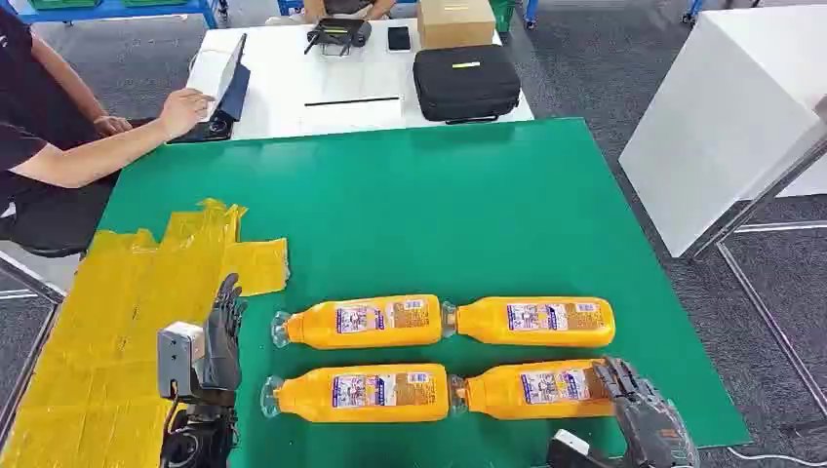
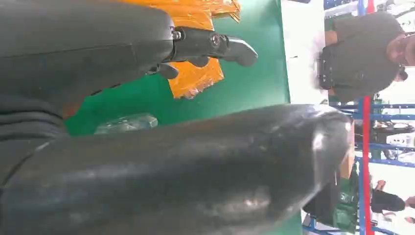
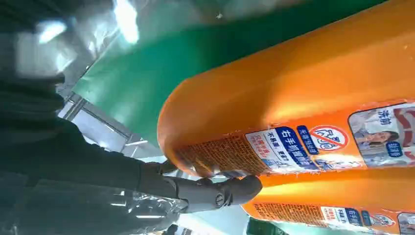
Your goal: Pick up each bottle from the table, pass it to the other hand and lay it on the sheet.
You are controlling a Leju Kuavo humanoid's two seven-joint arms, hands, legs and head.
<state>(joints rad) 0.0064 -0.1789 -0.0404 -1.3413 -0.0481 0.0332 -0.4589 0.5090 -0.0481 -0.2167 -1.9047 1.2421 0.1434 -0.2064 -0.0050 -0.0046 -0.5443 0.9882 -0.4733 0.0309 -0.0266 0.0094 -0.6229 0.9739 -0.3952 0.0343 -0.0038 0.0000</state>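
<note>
The yellow sheet [image 1: 117,322] covers the tabletop [image 1: 410,205] at nine o'clock. Beside it the left hand [image 1: 222,336] hangs upright, fingers apart, holding nothing. Four orange bottles lie on their sides, long axes running nine-to-three, caps toward nine. The near-right bottle [image 1: 531,388] lies at the right hand [image 1: 639,405], whose fingers touch its base end at three o'clock; whether they grip it I cannot tell.

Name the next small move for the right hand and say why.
Probably close the right hand around the near right bottle and lift. Its fingers already lie at that bottle's base end; all four bottles lie on the green table, none on the yellow sheet.
</note>
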